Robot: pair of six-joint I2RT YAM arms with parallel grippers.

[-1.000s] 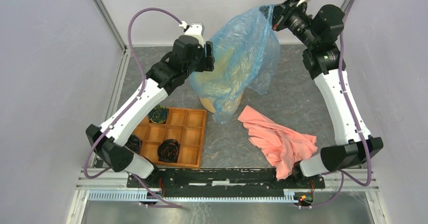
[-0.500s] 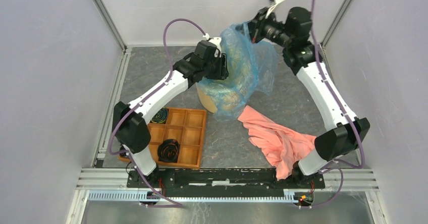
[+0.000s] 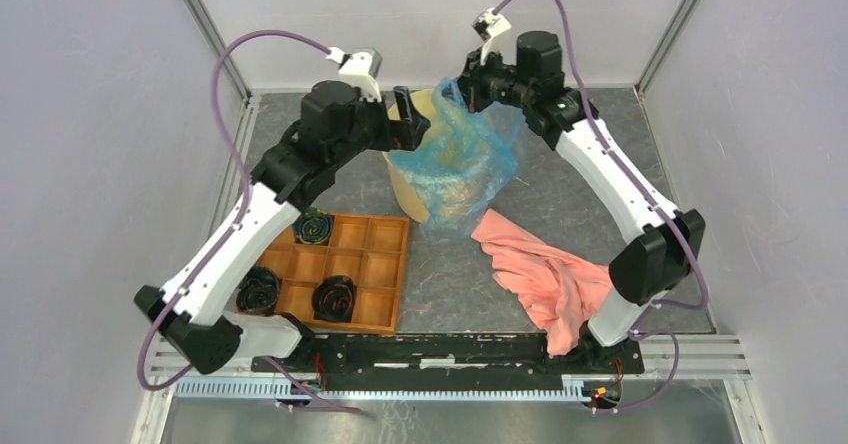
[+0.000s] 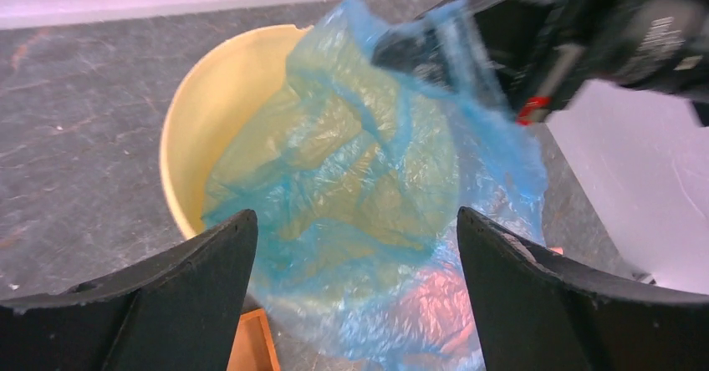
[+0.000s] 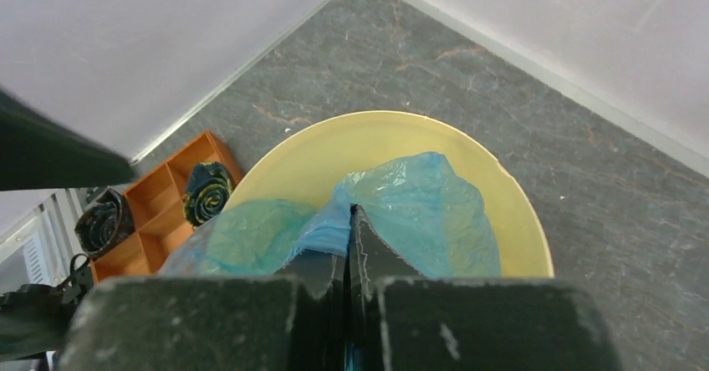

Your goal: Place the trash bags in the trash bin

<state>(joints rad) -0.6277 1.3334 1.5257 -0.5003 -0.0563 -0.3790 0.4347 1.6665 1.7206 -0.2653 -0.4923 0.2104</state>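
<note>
The light-blue trash bag [image 3: 462, 154] lies over the tan-yellow trash bin [image 3: 410, 186], partly inside it and hanging down its right side. It also shows in the left wrist view [image 4: 376, 187] and the right wrist view [image 5: 418, 212]. My right gripper [image 3: 457, 86] is shut on the bag's top edge above the bin's far rim [image 5: 401, 120]. My left gripper [image 3: 408, 124] is open and empty at the bin's left rim [image 4: 180, 137], its jaws wide apart over the bag.
A salmon-pink cloth [image 3: 548, 274] lies crumpled right of the bin. A brown wooden compartment tray [image 3: 375, 264] with dark rolled items sits at the front left. Grey walls and metal frame posts close in the back and sides.
My right gripper has lowered the bag from high at the back down onto the bin. My left gripper has stayed near the bin's left rim, now open wider.
</note>
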